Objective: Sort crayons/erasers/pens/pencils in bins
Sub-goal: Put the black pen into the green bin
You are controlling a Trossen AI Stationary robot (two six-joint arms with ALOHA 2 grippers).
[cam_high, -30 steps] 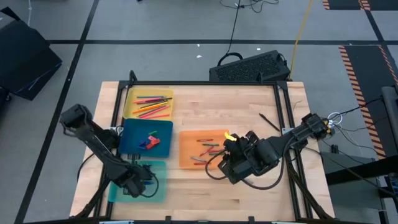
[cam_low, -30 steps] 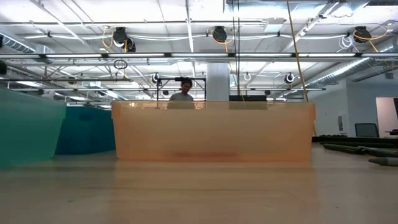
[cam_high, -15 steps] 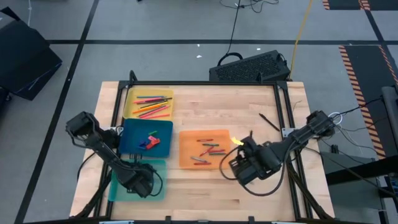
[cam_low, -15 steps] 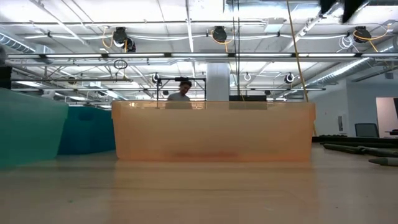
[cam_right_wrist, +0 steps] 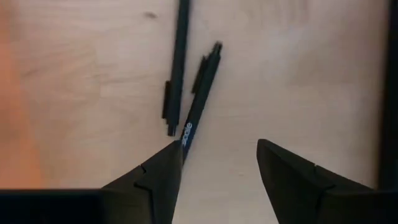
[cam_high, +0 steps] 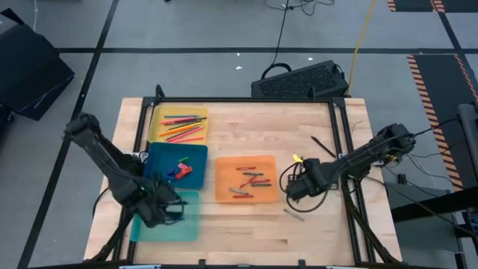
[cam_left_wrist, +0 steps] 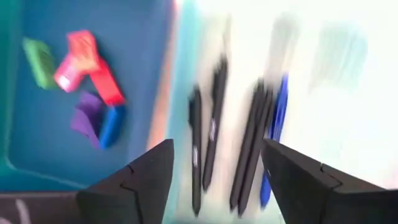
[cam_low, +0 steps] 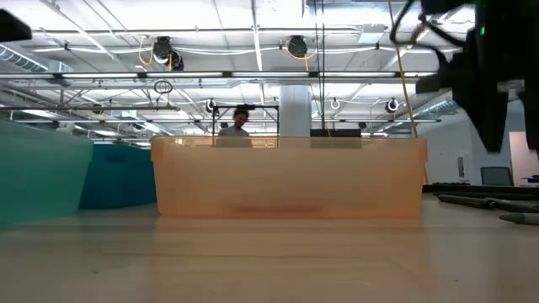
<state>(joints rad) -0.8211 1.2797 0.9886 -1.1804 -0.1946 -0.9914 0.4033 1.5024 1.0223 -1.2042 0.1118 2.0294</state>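
Observation:
Four bins sit on the table: yellow [cam_high: 179, 125] with pencils, dark blue [cam_high: 177, 164] with erasers [cam_left_wrist: 87, 68], orange [cam_high: 245, 179] with crayons, and teal [cam_high: 166, 217] with several dark pens [cam_left_wrist: 211, 118] and a blue one. My left gripper [cam_left_wrist: 214, 155] hangs open over the teal bin, near the blue bin's edge, holding nothing. My right gripper [cam_right_wrist: 217, 155] is open just right of the orange bin. Two black pens [cam_right_wrist: 199, 93] lie flat on the wood ahead of its fingers, untouched.
A black pen [cam_high: 323, 146] lies on the wood toward the far right. A small grey stick [cam_high: 293, 214] lies near the front, right of the orange bin. A dark case with a handle sits beyond the far edge. A person stands in the room behind.
My right gripper has gone from over the orange bin's right edge toward the table's right edge, and now stands over bare wood. My left gripper has stayed over the teal bin and shifted a little toward the blue bin.

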